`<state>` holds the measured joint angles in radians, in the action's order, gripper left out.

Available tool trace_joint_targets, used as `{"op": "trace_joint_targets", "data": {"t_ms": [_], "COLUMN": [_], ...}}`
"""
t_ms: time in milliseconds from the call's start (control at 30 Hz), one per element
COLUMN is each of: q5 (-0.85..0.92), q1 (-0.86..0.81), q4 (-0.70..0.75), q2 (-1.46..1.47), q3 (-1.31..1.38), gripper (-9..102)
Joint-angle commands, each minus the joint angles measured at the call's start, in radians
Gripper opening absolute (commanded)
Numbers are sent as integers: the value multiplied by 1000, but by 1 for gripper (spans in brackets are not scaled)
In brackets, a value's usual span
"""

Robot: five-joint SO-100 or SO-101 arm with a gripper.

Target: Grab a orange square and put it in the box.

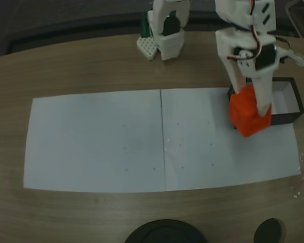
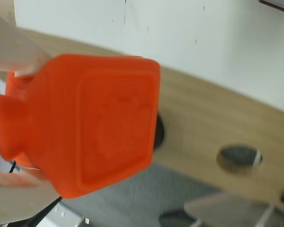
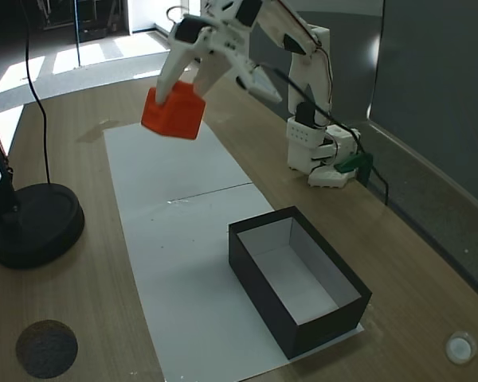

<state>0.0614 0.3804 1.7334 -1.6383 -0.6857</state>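
The orange square (image 3: 173,111) hangs in the air, clear of the table, pinched between the white fingers of the gripper (image 3: 175,94), which is clamped on its upper part. In a fixed view from the side it sits tilted, one corner lower than the rest, well above the white paper (image 3: 175,239) and well apart from the box (image 3: 296,278), which stands on the near end of that paper with its black walls up and its white inside open.

In a fixed view from above, the cube (image 1: 247,112) overlaps the left wall of the box (image 1: 289,101), with one white finger (image 1: 263,93) running down its right side; height cannot be read from this angle.

In the wrist view the cube (image 2: 90,123) sits close to the lens, one face with a shallow raised border turned toward the camera, and pale fingers (image 2: 16,45) press it from the upper left and lower left.

The arm's white base (image 3: 315,151) stands on the wooden table (image 3: 430,286) beyond the paper. A black round lamp base (image 3: 32,227) rests on the table to the left in the side view.
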Motion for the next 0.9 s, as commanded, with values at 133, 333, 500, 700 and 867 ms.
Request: {"op": "trace_joint_targets", "data": {"t_ms": [133, 333, 500, 700, 867], "q5": [15, 91, 91, 89, 78], "q1": [394, 495, 506, 508, 512], "q4": [-8, -110, -250, -453, -557], "q2": [-495, -561, -505, -341, -199], "q3": [-403, -712, -836, -945, -979], "gripper": [0, 0, 0, 0, 0]}}
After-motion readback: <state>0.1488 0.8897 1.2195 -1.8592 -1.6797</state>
